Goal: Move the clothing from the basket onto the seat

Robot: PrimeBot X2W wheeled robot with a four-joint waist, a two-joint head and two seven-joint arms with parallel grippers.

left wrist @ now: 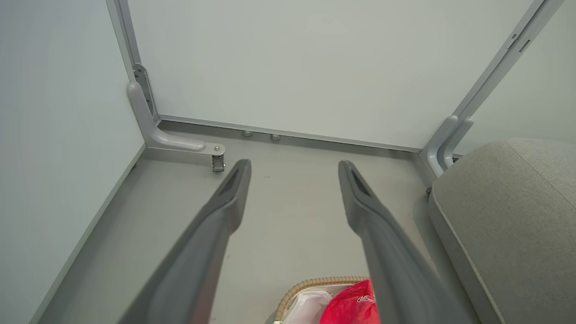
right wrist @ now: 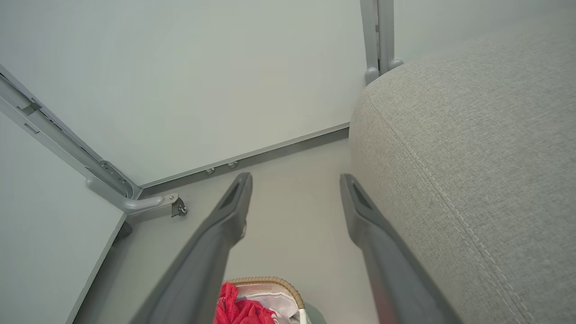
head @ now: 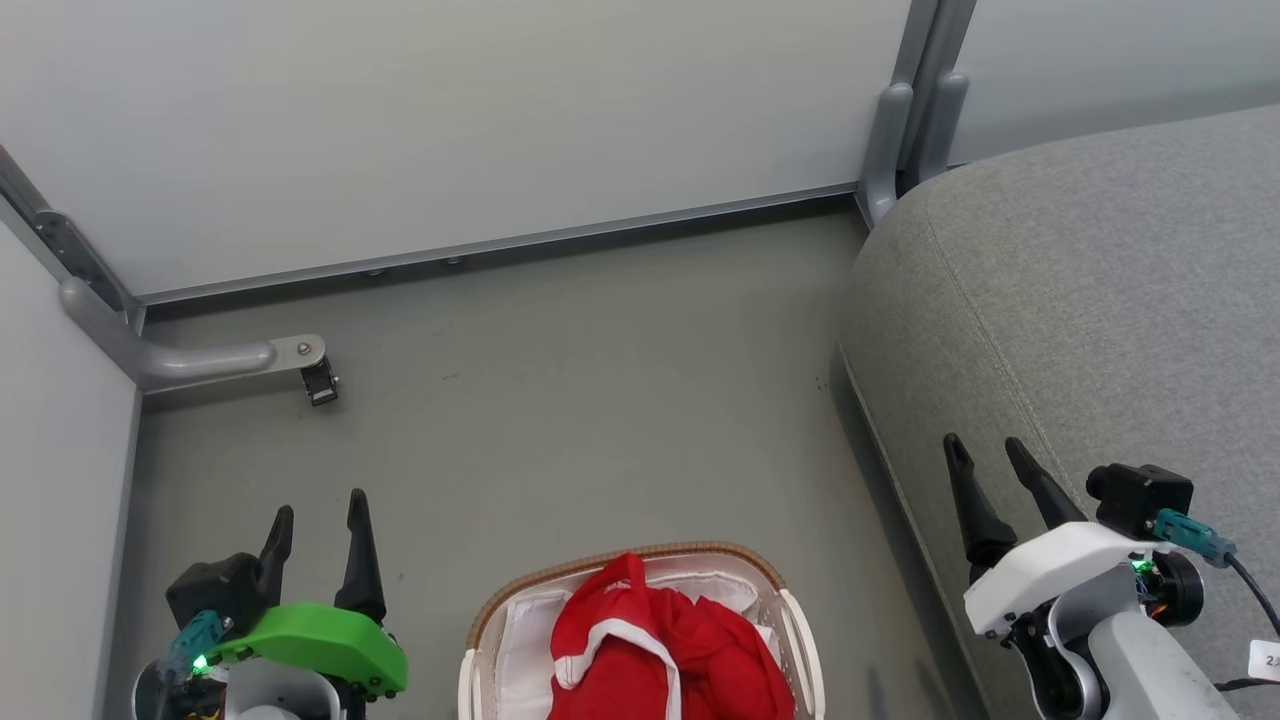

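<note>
Presently: my left pincer and right pincer, wide for grabbing, flank basket; clothing between them; seat beside right.

We see the clothing, bright red soft fabric with a white trim band, lying crumpled in a heap in the basket and rising above its rim. The basket is oval white plastic with a brown woven-look rim and a white cloth liner, and it stands on the floor. To its right, apart from it, we find the seat, a large grey upholstered cushion with rounded edges and a stitched seam.
</note>
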